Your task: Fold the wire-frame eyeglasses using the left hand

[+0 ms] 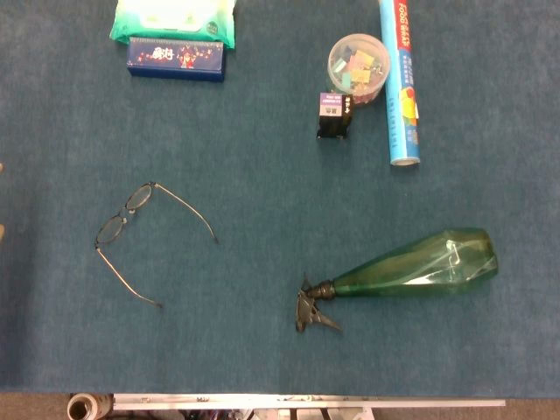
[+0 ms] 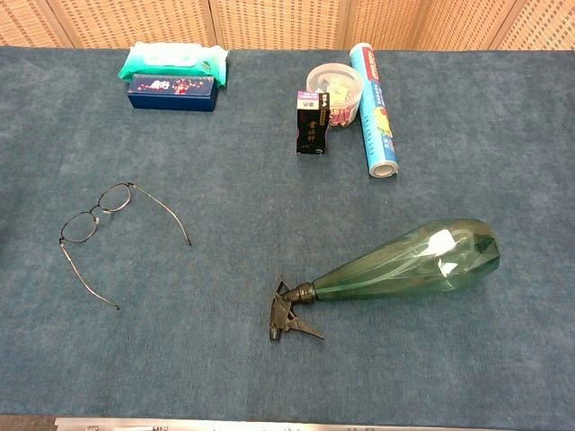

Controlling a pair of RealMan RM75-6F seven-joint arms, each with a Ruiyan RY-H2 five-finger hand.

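Note:
The wire-frame eyeglasses [image 1: 131, 229] [image 2: 90, 220] lie unfolded on the blue cloth at the left. Both thin temples are swung out, and the lenses face the left edge. Nothing touches them. Of my left hand only two pale fingertips [image 1: 2, 166] peek in at the left edge of the head view. They sit well apart, level with the glasses and clear of them, with nothing between them. The chest view does not show this hand. My right hand appears in neither view.
A green spray bottle [image 1: 411, 267] [image 2: 404, 260] lies on its side at the right. Along the back stand a wipes pack [image 1: 173, 19], a blue box [image 1: 175, 58], a small black box [image 1: 334, 114], a tub of clips [image 1: 359, 63] and a blue roll [image 1: 402, 83].

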